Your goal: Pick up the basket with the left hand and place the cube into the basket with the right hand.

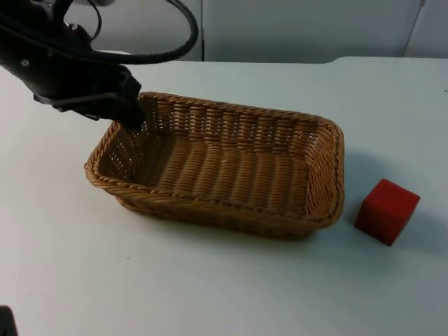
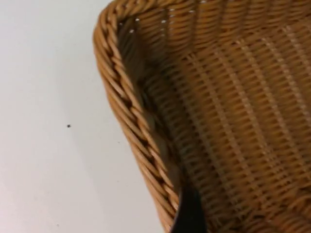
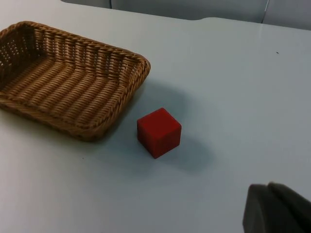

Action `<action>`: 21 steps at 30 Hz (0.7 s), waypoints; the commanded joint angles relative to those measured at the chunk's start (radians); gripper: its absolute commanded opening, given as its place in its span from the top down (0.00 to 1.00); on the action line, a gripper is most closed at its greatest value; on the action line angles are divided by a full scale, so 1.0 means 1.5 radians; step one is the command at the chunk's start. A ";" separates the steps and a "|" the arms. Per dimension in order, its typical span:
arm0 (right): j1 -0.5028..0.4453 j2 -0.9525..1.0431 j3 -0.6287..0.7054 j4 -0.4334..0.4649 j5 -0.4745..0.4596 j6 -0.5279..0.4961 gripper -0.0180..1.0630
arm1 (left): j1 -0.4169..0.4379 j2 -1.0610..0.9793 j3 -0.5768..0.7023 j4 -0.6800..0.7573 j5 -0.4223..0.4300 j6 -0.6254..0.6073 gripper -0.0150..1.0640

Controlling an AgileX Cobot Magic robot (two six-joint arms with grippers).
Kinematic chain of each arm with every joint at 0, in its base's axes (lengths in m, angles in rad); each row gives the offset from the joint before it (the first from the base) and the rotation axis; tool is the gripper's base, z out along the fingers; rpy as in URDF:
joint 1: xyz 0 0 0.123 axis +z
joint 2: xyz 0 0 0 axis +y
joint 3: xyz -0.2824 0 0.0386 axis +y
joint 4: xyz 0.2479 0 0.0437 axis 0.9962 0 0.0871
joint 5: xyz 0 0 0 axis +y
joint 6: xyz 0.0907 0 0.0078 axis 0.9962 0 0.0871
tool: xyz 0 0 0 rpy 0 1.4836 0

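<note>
Now the left gripper (image 1: 133,115) is at the basket (image 1: 224,164) rim, grip state unclear; next, lift. The cube (image 1: 386,210) waits for the right arm.

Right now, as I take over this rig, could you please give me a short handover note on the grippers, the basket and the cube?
Left gripper: at the basket's far left corner, one fingertip inside the wall by the rim; whether it has clamped cannot be told.
Right gripper: waiting above the table, short of the cube.
Basket: on the white table, empty, no sign that it is lifted.
Cube: red, on the table beside the basket's right end, apart from it, untouched.
Done: left gripper is at the basket.
Left: lift the basket, pick up the cube, put it in the basket.
</note>
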 commanded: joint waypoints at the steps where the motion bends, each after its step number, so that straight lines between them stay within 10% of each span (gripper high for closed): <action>1: -0.004 -0.002 0.002 0.005 -0.005 -0.001 0.99 | -0.004 0.029 -0.020 0.024 -0.017 -0.022 0.42; 16: -0.004 -0.002 0.002 0.005 -0.005 -0.001 0.99 | -0.002 0.190 -0.118 0.125 -0.049 -0.053 0.51; 19: -0.004 -0.002 0.002 0.005 -0.005 -0.001 0.99 | -0.002 0.185 -0.118 0.125 -0.045 -0.084 0.92; 21: -0.004 -0.002 0.002 0.005 -0.005 -0.001 0.99 | -0.001 0.170 -0.118 0.125 -0.037 -0.093 0.99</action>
